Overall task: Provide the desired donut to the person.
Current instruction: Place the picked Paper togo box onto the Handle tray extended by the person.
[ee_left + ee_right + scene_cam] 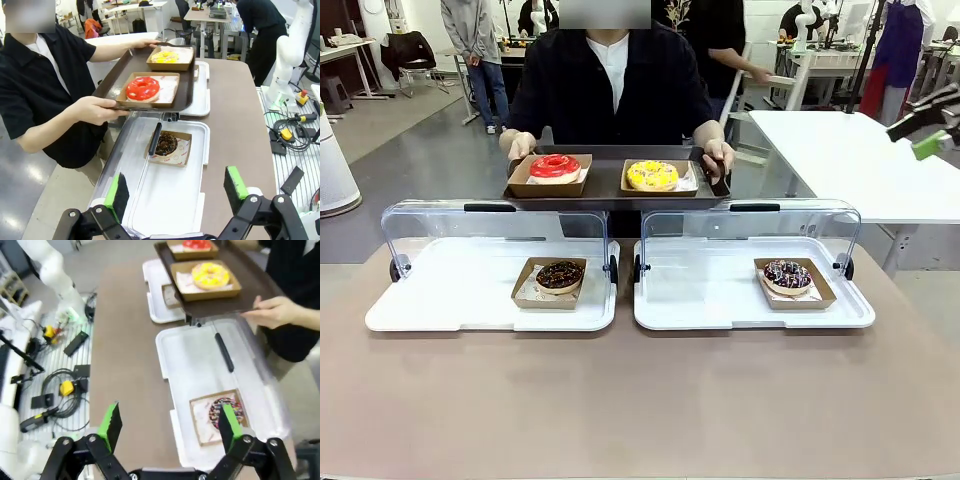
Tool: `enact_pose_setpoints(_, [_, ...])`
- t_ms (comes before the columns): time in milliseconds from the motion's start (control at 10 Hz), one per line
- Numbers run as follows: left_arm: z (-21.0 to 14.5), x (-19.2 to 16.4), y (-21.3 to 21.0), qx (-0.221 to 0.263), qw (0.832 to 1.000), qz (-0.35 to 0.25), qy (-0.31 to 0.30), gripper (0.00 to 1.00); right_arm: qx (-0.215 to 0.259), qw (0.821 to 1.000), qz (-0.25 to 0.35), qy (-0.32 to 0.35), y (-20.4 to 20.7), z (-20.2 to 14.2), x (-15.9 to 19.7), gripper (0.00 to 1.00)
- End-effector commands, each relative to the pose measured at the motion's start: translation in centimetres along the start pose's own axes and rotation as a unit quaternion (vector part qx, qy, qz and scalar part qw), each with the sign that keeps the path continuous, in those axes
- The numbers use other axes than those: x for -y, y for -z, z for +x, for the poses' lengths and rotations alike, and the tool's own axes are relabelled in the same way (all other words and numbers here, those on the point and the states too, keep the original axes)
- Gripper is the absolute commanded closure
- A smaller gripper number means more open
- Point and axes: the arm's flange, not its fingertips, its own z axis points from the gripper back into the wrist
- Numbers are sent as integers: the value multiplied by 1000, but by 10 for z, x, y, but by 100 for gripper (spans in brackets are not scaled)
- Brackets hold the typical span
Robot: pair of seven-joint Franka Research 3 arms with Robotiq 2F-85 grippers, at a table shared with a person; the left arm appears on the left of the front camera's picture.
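left claw (177, 192) wide open, empty | right claw (167, 425) likewise | person (610, 90) (top centre) holds dark rectangular tray (610, 190)

- No lettering, numbers or signs legible in any view.
- Paper liner (176, 153) under the chocolate donut (165, 143), left wrist view: faint reddish print marks, too small and blurred to read.
- Brown tray (610, 193), clear lids (496, 228), white trays (420, 310): plain, unmarked surfaces.
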Motion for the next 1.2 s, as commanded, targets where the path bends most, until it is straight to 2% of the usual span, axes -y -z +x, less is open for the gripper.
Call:
enact_pose_setpoints(0, [2, 2, -1, 4, 1000, 0, -2, 0, 55, 997, 15, -46, -5, 6, -10, 0])
enact_pose_setpoints(200, [2, 2, -1, 4, 1000, 0, -2, 0, 95, 991, 16, -88, -8, 13, -9, 0])
enact_pose_setpoints(500, [2, 2, -1, 4, 1000, 0, -2, 0, 80, 994, -2, -68, -9, 14, -7, 0])
enact_pose_setpoints(1100, [2, 2, -1, 4, 1000, 0, -2, 0, 83, 994, 6, -73, -8, 17, -8, 0])
